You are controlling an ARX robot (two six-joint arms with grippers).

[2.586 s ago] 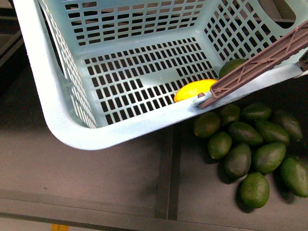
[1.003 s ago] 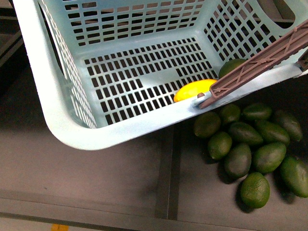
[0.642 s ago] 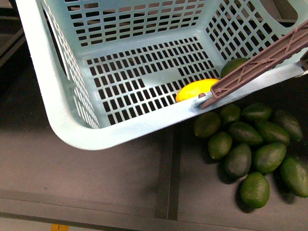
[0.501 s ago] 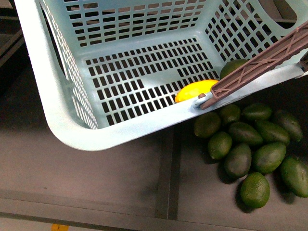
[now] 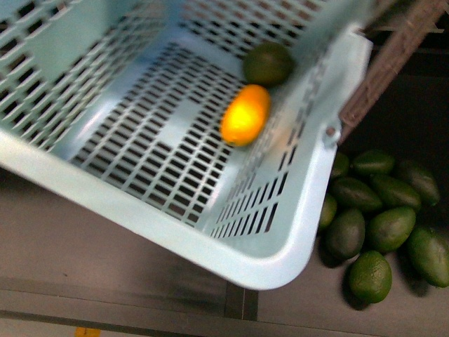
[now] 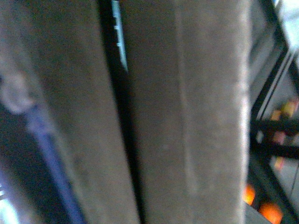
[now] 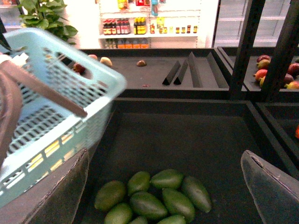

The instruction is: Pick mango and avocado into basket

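- Basket [image 5: 295, 232]: pale turquoise plastic, slotted grid floor + walls, rounded rim corner, brown ribbed handle [image 5: 382, 60]; blurred.
- Mango [image 5: 245, 114]: smooth oval, yellow-orange, on basket floor just beside avocado [image 5: 267, 64], dark green, dull, egg-shaped.
- Loose avocado pile [image 5: 382, 232] on dark shelf [image 5: 126, 246] beside basket, outside it.
- Right gripper [image 7: 166, 175]: fingers [image 7: 268, 186] spread wide, empty, above pile, apart from basket's fruit.
- Left wrist view: blurred; left gripper can't tell.

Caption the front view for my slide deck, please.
Mango and avocado lie inside the tilted, blurred basket, beside loose avocados.
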